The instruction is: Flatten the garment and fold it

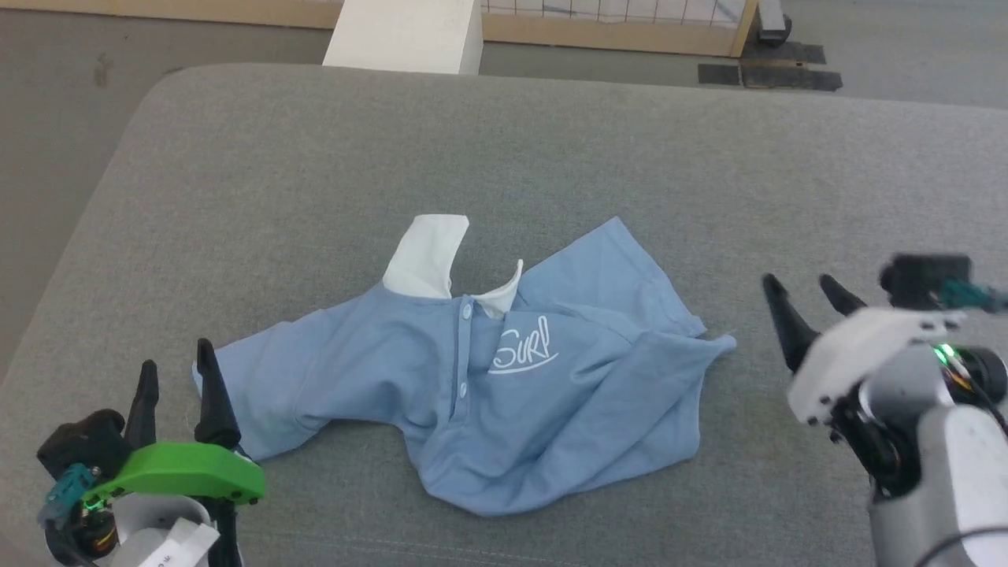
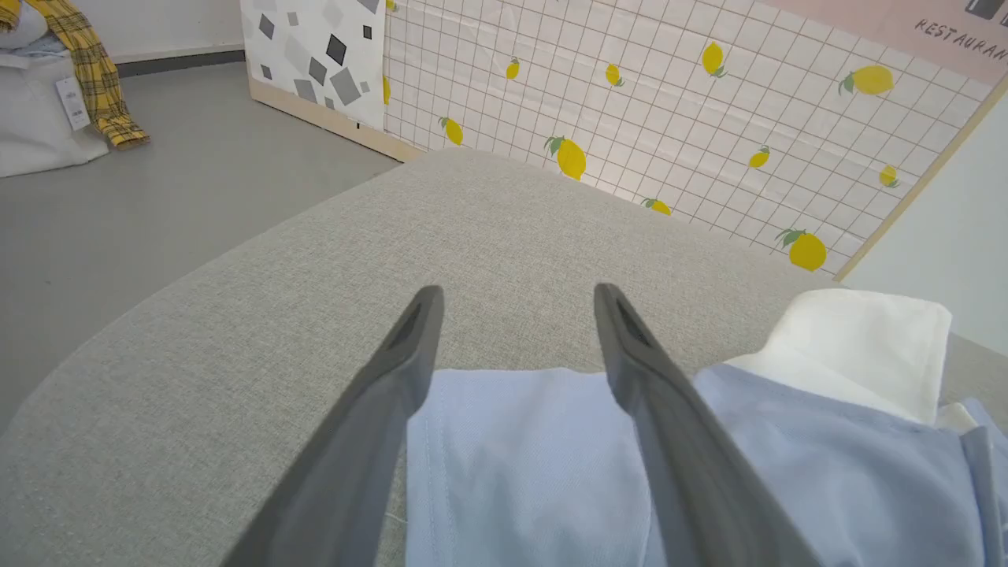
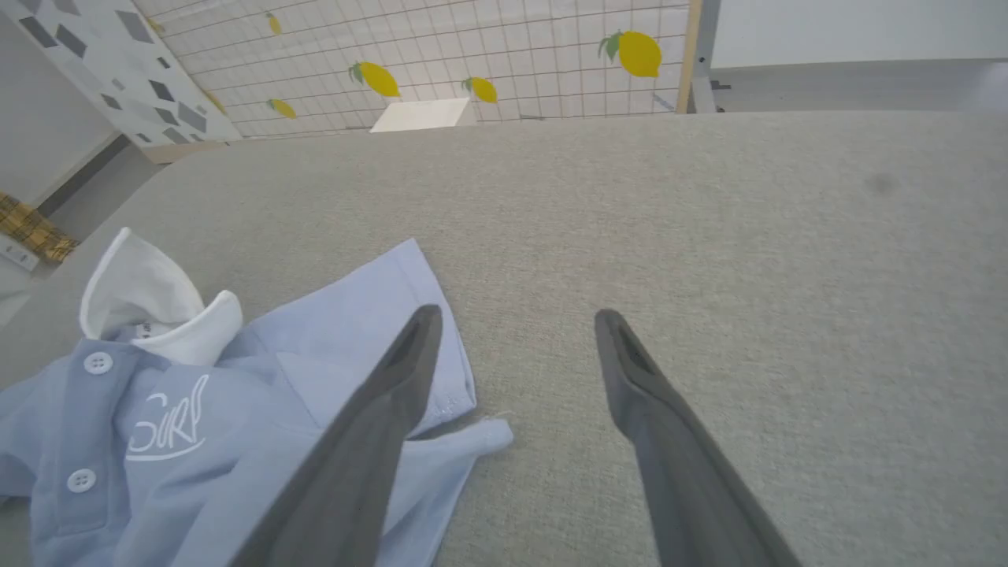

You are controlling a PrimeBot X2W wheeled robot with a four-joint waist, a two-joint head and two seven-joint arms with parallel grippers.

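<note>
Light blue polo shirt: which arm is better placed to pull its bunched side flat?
Probably right. The right tool is open beside the bunched corner of the light blue cotton polo shirt; the left tool stands open over the spread sleeve.

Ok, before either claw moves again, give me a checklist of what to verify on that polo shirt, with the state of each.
1. Left claw open, pinching nothing: ok; its fingers stand spread over the sleeve.
2. Right claw open and off the cloth: ok; it sits beside the garment, apart from it.
3. Garment lying flat: not ok; the body is bunched and creased.
4. Collar laid down: not ok; one flap sticks out.
5. Garment wholly on the grey cushion: ok.
6. Underside smooth: cannot tell.
</note>
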